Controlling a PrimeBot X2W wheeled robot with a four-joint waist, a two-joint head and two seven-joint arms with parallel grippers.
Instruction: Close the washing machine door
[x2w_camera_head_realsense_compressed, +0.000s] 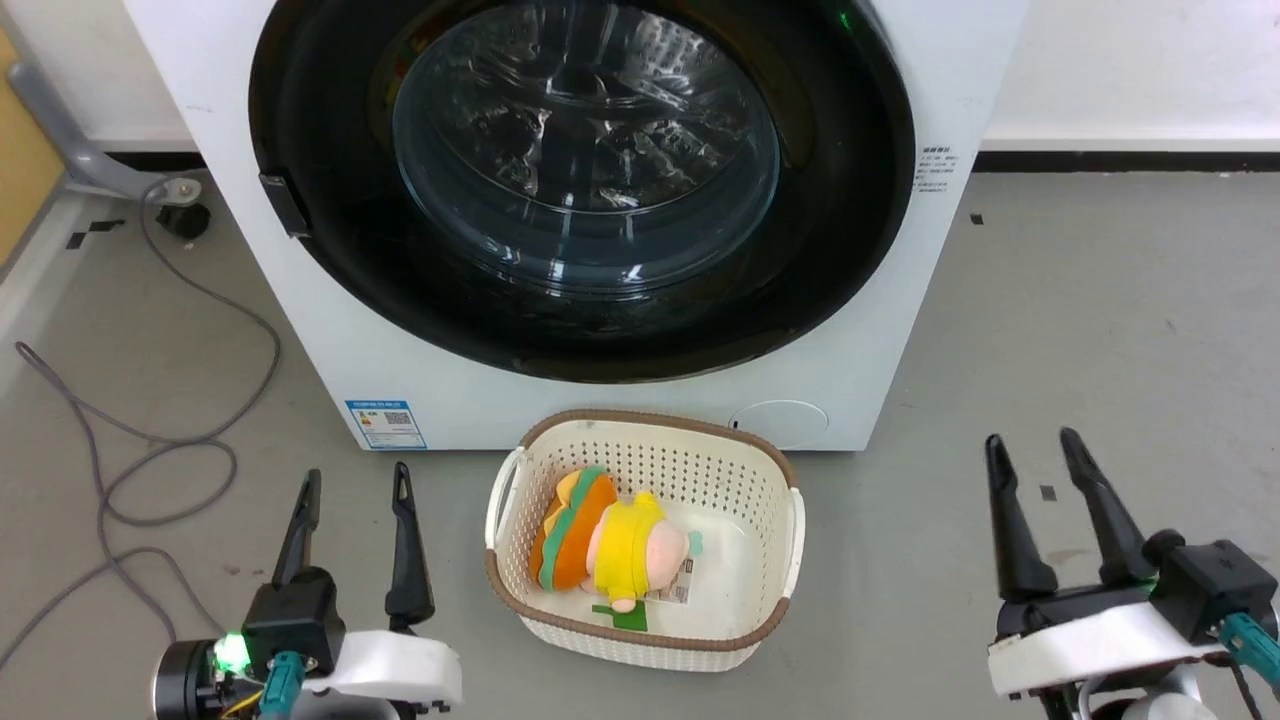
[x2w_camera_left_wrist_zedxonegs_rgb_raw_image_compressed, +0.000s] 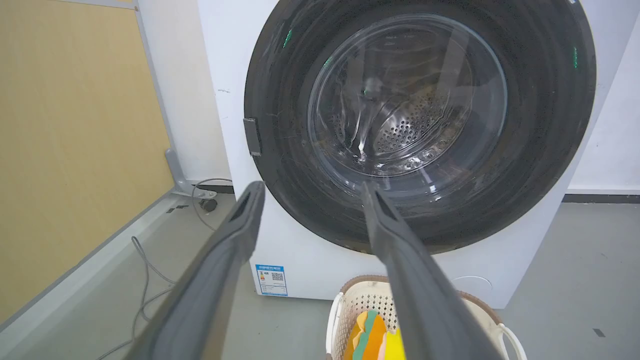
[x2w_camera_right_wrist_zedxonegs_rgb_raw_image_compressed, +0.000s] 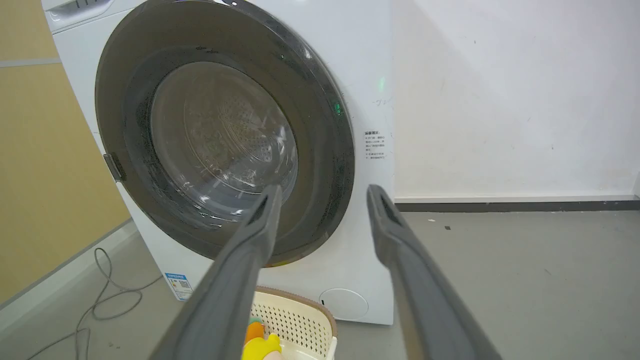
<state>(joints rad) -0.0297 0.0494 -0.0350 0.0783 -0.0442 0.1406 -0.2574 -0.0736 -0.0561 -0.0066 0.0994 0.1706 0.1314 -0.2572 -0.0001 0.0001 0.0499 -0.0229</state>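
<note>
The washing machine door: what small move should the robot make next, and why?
Probably none beyond resting: the washing machine door already looks flush against the washing machine in all views, no gap showing, though latching can't be seen. The left hand and right hand are open, low, apart from it, either side of the basket.

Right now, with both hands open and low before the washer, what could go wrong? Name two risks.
The washing machine door looks flush, but latching cannot be confirmed; it might swing open. The laundry basket sits close before the washing machine, between the left hand and right hand; rolling forward could knock it.
</note>
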